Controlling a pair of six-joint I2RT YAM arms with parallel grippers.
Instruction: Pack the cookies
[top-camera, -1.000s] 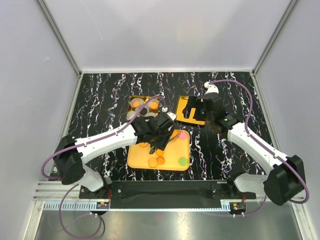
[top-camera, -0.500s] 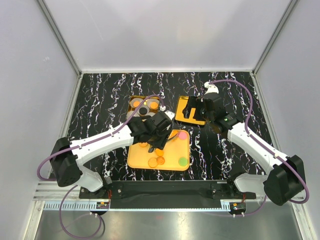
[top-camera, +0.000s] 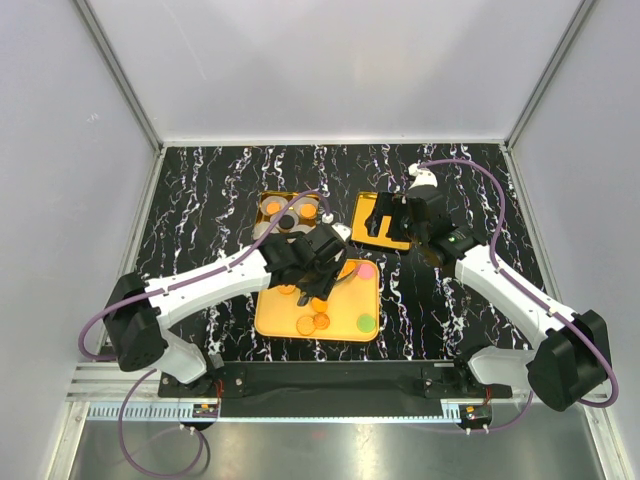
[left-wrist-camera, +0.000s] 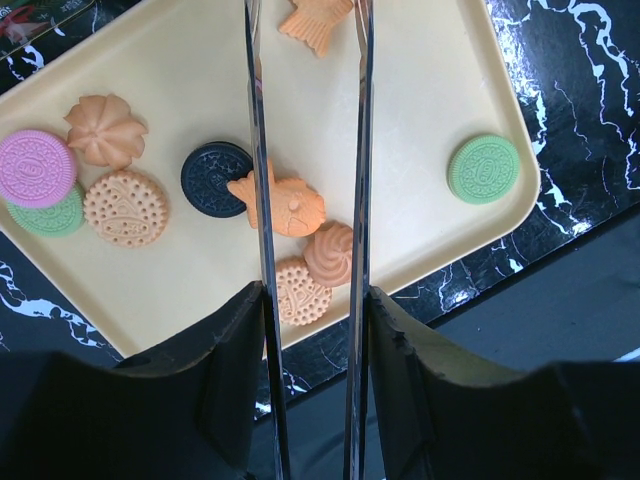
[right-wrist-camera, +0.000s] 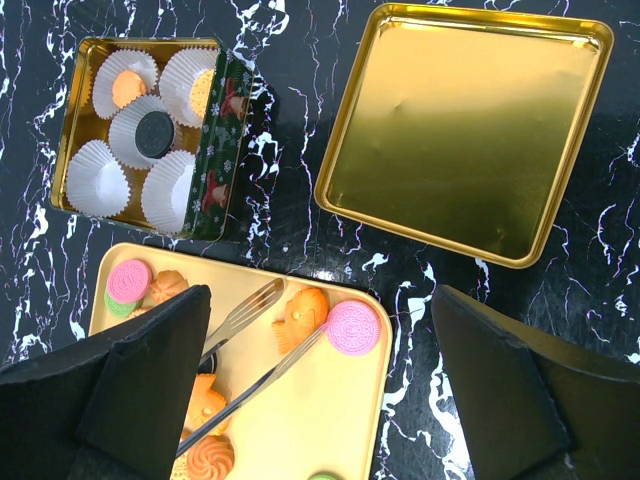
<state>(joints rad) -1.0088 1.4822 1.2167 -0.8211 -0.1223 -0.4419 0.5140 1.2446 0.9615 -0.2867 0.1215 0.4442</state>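
Observation:
Several cookies lie on a yellow tray (left-wrist-camera: 420, 90): a fish-shaped one (left-wrist-camera: 290, 208), a black one (left-wrist-camera: 212, 178), a green one (left-wrist-camera: 483, 168) and a pink one (left-wrist-camera: 36, 167). My left gripper (left-wrist-camera: 312, 310) is shut on metal tongs (left-wrist-camera: 258, 150). The tongs' two blades stand apart on either side of the fish-shaped cookie, above it. A second fish cookie (right-wrist-camera: 303, 315) and a pink cookie (right-wrist-camera: 353, 327) lie by the tong tips (right-wrist-camera: 262, 297). My right gripper (right-wrist-camera: 320, 400) hangs open and holds nothing, above the gold lid.
A gold tin (right-wrist-camera: 225, 150) behind the tray holds white paper cups; one cup has a black cookie (right-wrist-camera: 153, 132), another an orange one (right-wrist-camera: 127, 87). Its gold lid (right-wrist-camera: 465, 125) lies upturned to the right. Grey walls (top-camera: 90, 120) surround the marbled table (top-camera: 200, 190).
My left gripper with the tongs has stayed in place over the tray. The right arm has not moved.

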